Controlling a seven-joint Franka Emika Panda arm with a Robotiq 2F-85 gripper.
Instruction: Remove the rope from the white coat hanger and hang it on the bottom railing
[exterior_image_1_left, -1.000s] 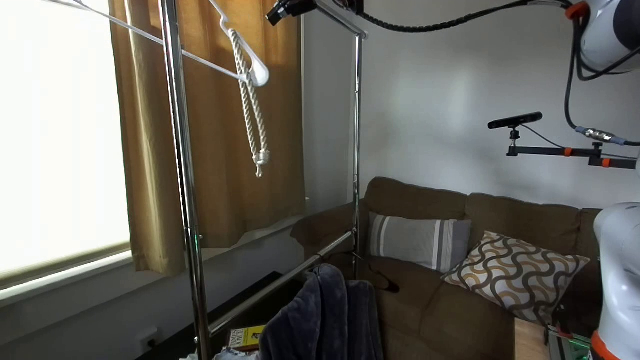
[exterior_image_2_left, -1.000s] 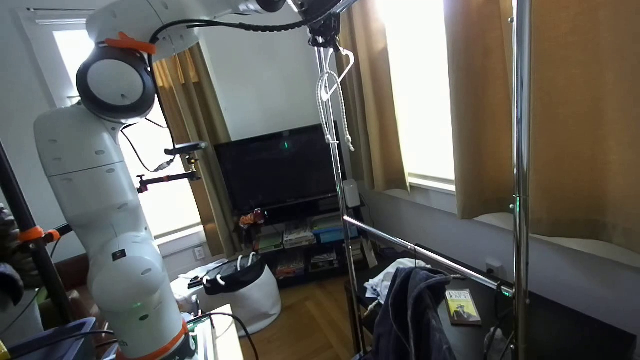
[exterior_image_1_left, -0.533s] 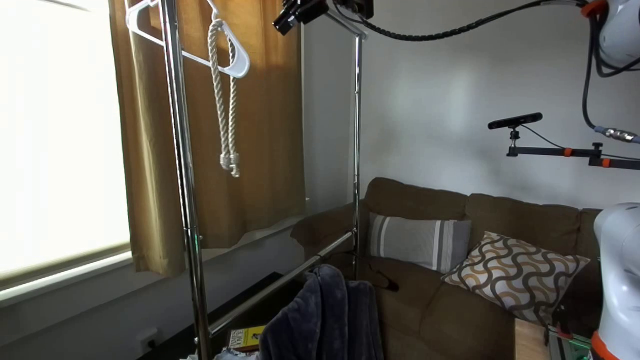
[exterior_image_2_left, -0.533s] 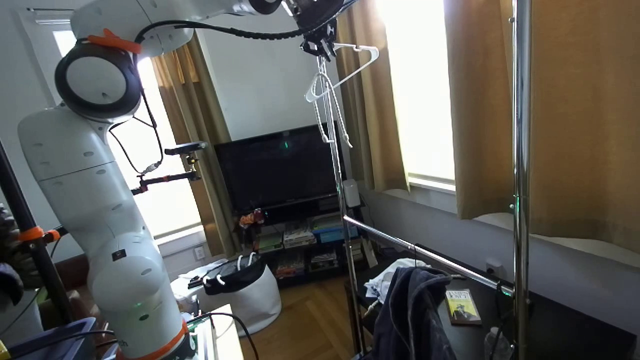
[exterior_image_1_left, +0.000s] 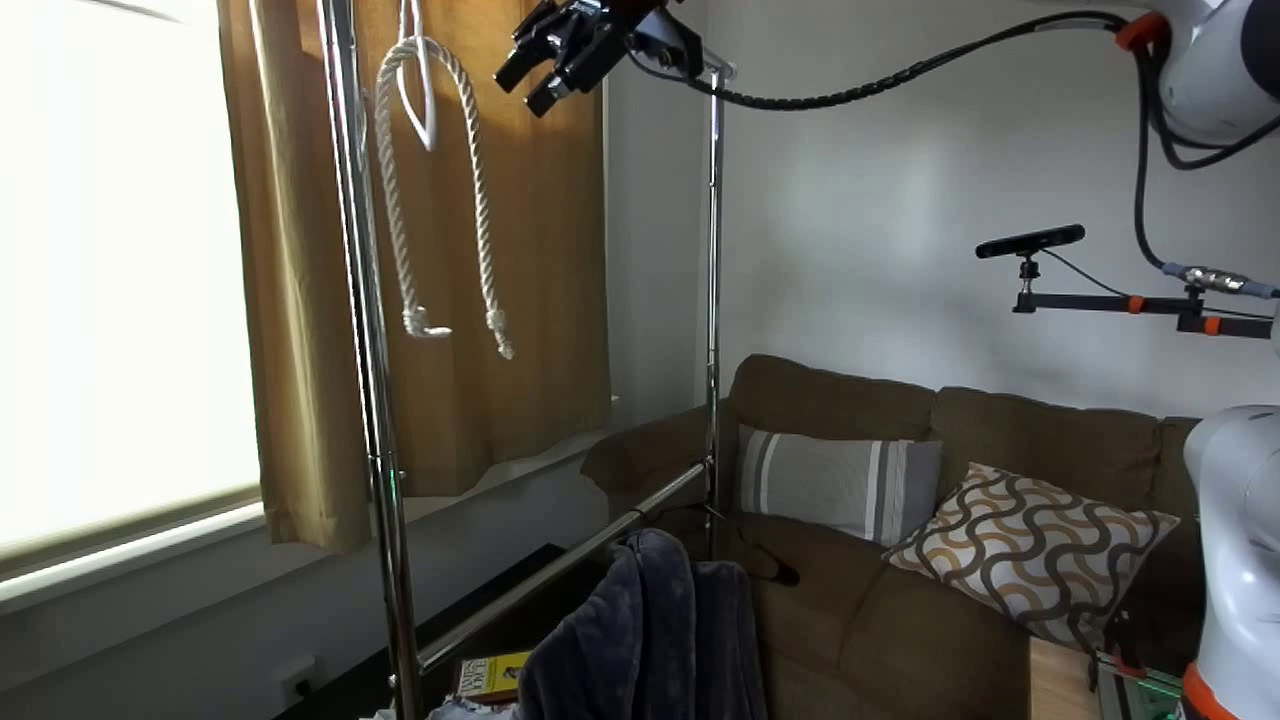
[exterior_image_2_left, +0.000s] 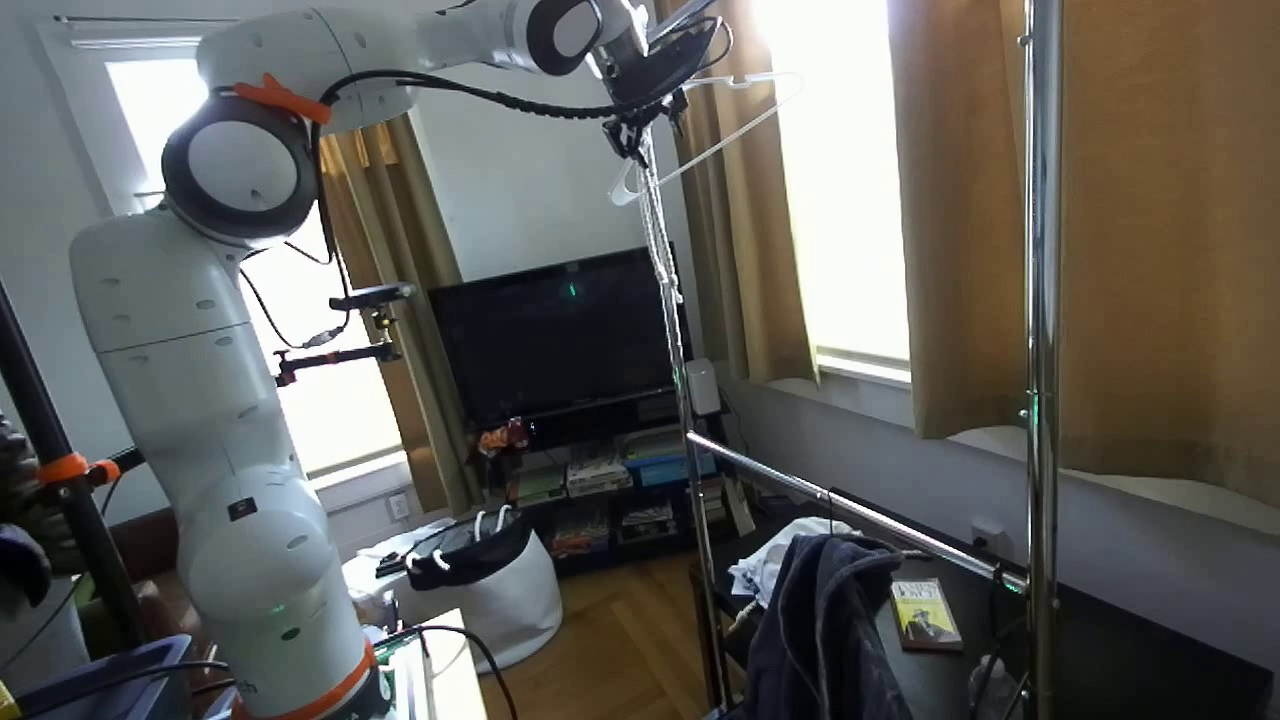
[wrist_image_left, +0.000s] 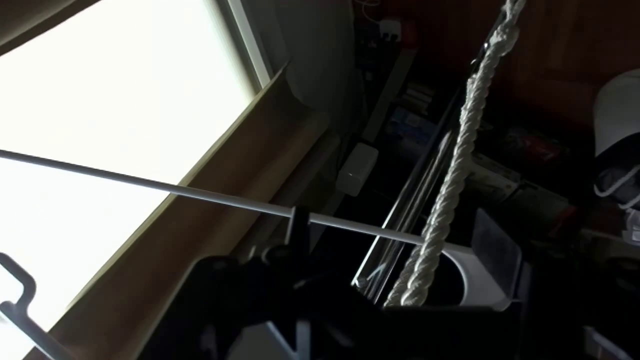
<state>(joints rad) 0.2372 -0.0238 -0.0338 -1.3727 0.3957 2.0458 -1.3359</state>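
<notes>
The white rope (exterior_image_1_left: 481, 200) is draped over the white coat hanger (exterior_image_1_left: 430, 110), its two knotted ends hanging down apart. In the wrist view the rope (wrist_image_left: 457, 170) crosses the hanger's lower bar (wrist_image_left: 225, 199) near the rounded corner. My gripper (wrist_image_left: 397, 240) is open there, its fingers on either side of rope and bar; contact cannot be made out. In an exterior view the gripper (exterior_image_1_left: 524, 92) stands right of the rope with fingers spread. Well below runs the chrome bottom railing (exterior_image_2_left: 760, 466), also seen as a railing (exterior_image_1_left: 560, 566).
Chrome rack posts (exterior_image_1_left: 365, 300) frame the area, and a post (exterior_image_2_left: 1043, 300) shows in an exterior view. A dark robe (exterior_image_2_left: 820, 620) hangs from the bottom railing. Behind it is a black table with a book (exterior_image_2_left: 927, 612). A brown sofa (exterior_image_1_left: 860, 600) stands nearby.
My gripper's fingers have spread from closed together, and it has come down a little. The hanger has swung round, edge-on in an exterior view, and the rope's strands hang farther apart there.
</notes>
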